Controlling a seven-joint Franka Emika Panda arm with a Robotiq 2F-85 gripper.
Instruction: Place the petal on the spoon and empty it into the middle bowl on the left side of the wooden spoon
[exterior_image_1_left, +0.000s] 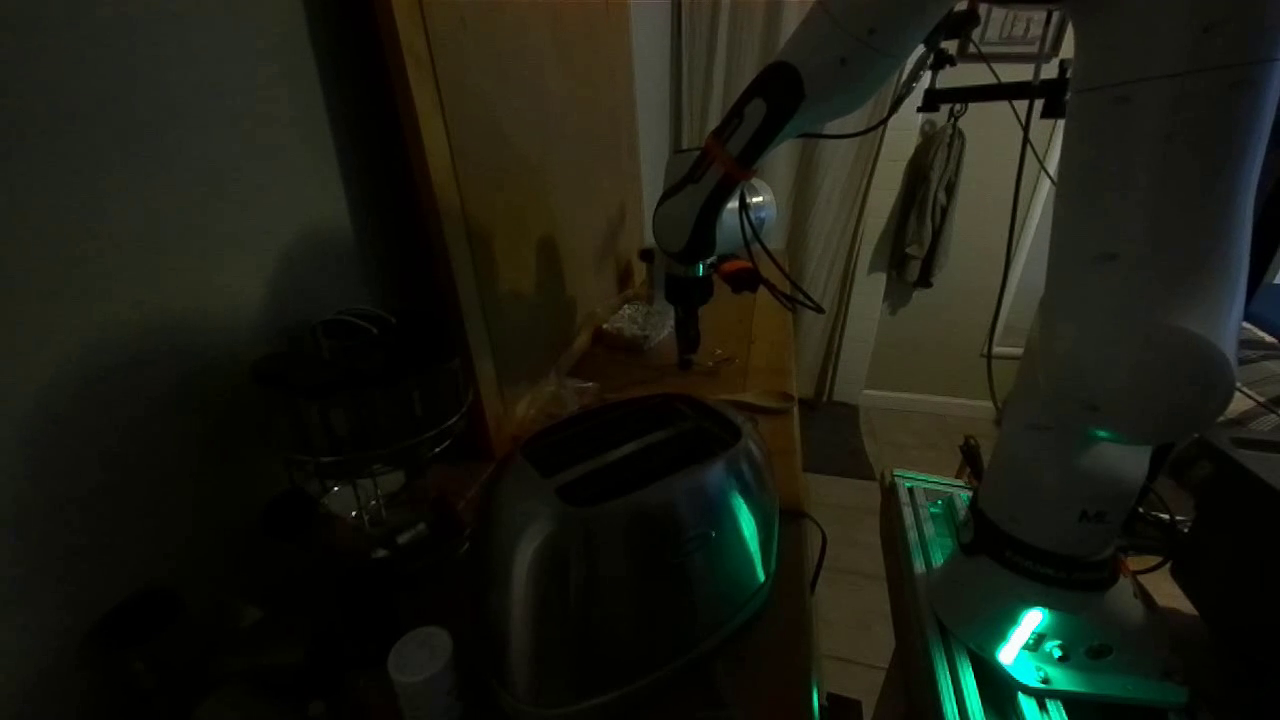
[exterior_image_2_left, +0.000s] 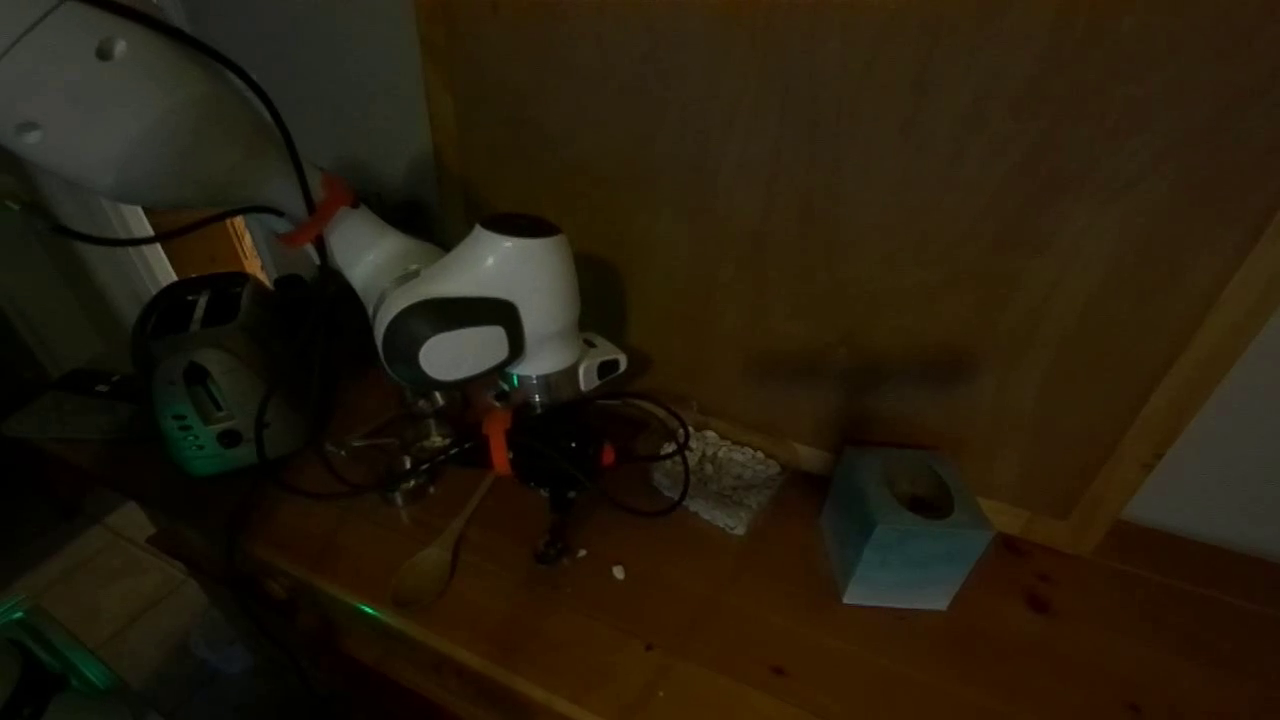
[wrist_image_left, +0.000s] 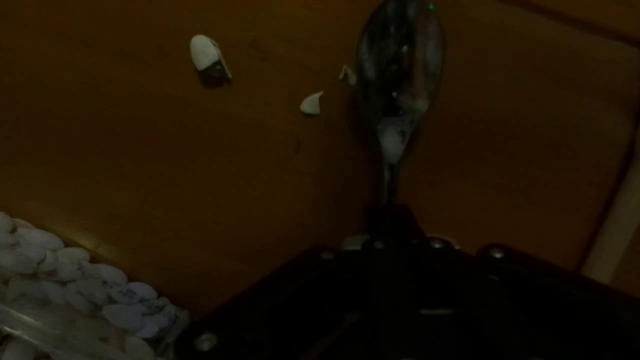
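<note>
Metal spoon (wrist_image_left: 400, 65) gripped by the handle in the claw (wrist_image_left: 391, 215), loose white petals (wrist_image_left: 204, 52) nearby.
Jaws are closed on the thin handle, bowl end held out ahead of the claw. Petals are strewn on the tabletop (wrist_image_left: 200, 170), ahead and left of the claw in the wrist view. A pale patch (wrist_image_left: 392, 141) is seen in the spoon, maybe a petal, too dim to tell. In an exterior view, the wooden spoon (exterior_image_2_left: 425, 575) is seen left of the claw, a pack of white pieces (exterior_image_2_left: 730, 478) right, a blue box (exterior_image_2_left: 885, 550) farther right.
</note>
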